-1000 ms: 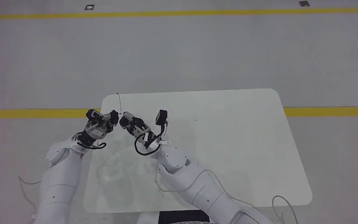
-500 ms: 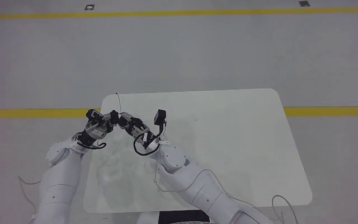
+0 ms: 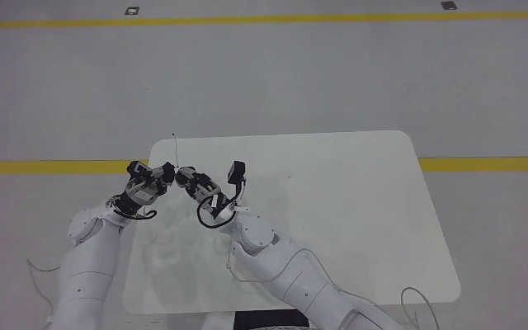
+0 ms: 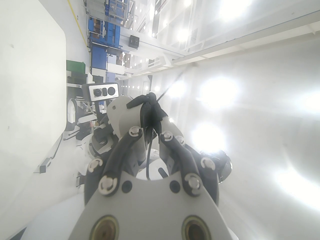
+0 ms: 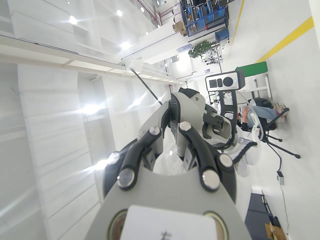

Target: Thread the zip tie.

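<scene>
A thin black zip tie sticks up over the back left corner of the white table. My two grippers meet at its lower end. The left gripper is shut on the zip tie, whose tail runs away past the black fingertips, while a strand hangs back between the fingers. The right gripper faces it tip to tip. In the right wrist view the right gripper is shut on the zip tie, whose tail slants away from the pads.
Both grippers hover just inside the table's left edge, with floor and a yellow line beyond it. The table's right and front parts lie open. A loose cable trails off the front right corner.
Half a second ago the right gripper was slightly open; now it is shut. The zip tie's tip has shifted a little.
</scene>
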